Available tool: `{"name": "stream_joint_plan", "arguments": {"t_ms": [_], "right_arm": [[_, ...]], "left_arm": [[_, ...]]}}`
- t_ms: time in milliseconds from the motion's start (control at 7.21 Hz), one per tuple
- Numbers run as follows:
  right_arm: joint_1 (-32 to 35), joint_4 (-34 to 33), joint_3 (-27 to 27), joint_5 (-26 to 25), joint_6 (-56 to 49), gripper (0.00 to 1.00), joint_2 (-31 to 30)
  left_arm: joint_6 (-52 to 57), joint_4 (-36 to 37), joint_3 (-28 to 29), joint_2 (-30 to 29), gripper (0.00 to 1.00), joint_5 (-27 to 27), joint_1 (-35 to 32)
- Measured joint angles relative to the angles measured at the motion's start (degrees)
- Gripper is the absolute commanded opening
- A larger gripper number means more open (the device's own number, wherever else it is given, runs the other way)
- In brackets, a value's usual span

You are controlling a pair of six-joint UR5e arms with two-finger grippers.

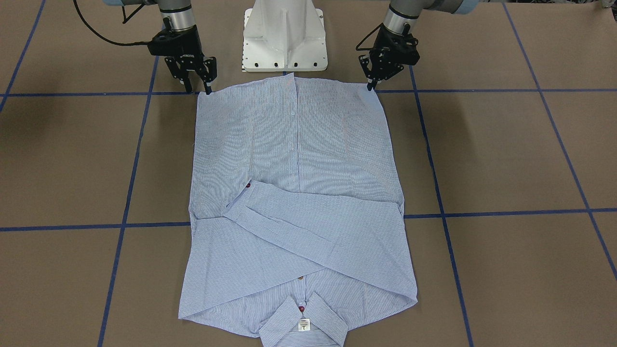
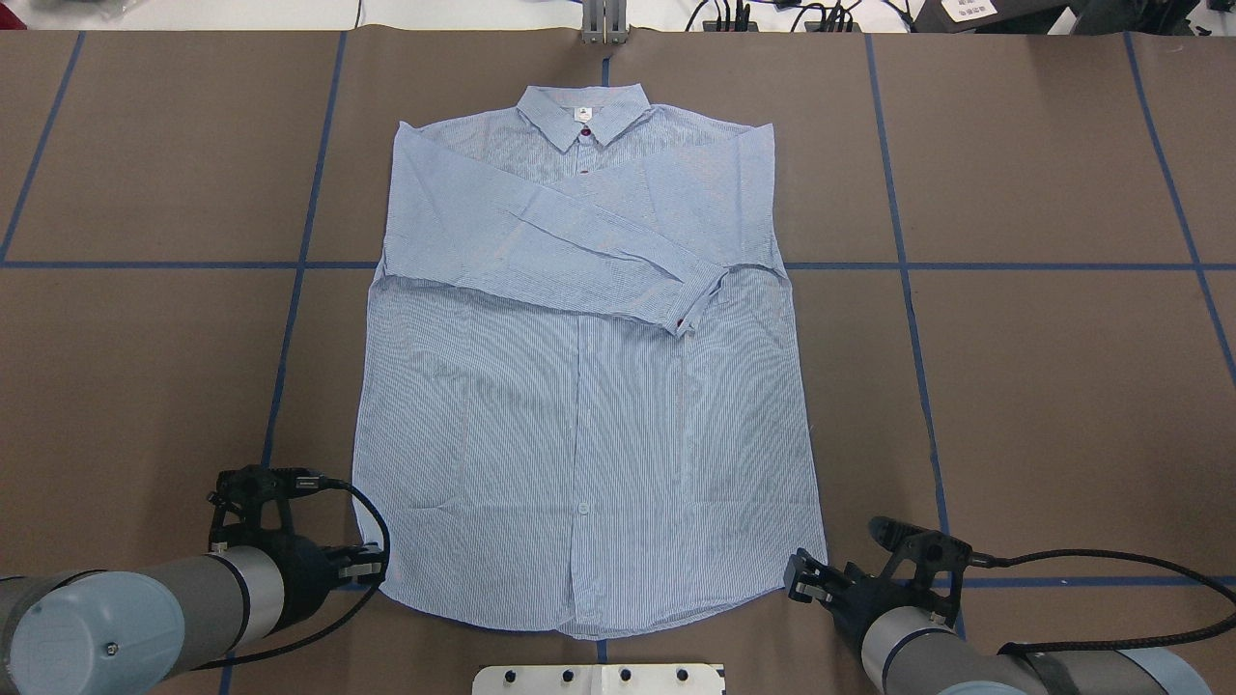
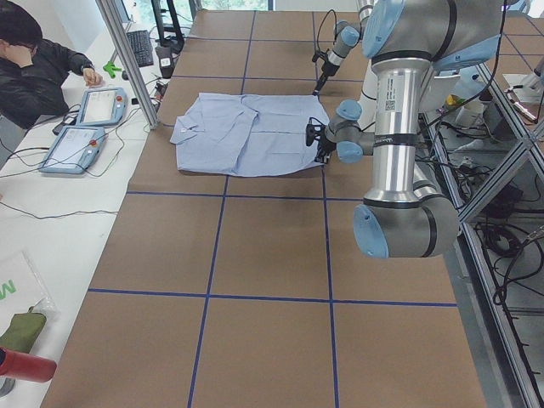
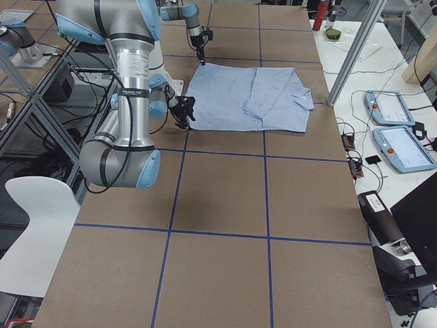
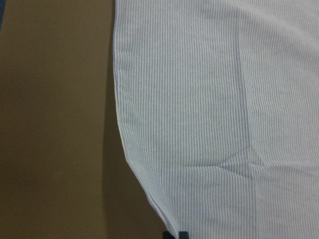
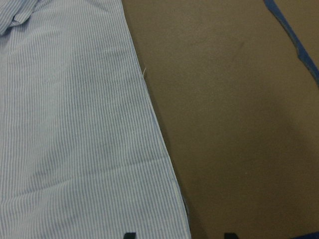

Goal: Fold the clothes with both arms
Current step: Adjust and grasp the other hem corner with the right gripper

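Collar (image 1: 285,315) and label (image 1: 303,325) lie closest in the front-facing view, at 6 o'clock. The shirt (image 1: 294,144) is flat on the surface (image 1: 506,154), sleeves (image 1: 313,231) crossed over the chest and hem (image 1: 328,81) at 12 o'clock. Right end effector (image 1: 198,89) stands at the 11 o'clock hem corner, left end effector (image 1: 370,86) at the 1 o'clock corner. Overhead, they flank the hem at 7 and 5 o'clock, level with each other. Left wrist view: fingertips (image 5: 182,235) together at the hem corner, seemingly pinching it. Right wrist view: fingertips (image 6: 128,235) apart, straddling the side edge, nothing gripped. Side views add nothing. For a clean hem-to-collar fold, I judge the right should close on its corner first. Both should then lift level and travel in step with the hem taut, so the crossed sleeves are not dragged.
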Motion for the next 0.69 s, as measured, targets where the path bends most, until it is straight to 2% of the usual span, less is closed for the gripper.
{"name": "stream_joint_plan", "arguments": {"t_ms": [555, 694], "right_arm": [[-1.13, -0.36, -1.15, -0.58, -0.01, 0.43, 0.53], [-1.37, -0.54, -1.3, -0.61, -0.02, 0.33, 0.52]], "left_arm": [[0.01, 0.0, -0.1, 0.11, 0.0, -0.05, -0.02], [0.01, 0.0, -0.1, 0.12, 0.0, -0.07, -0.02]]}}
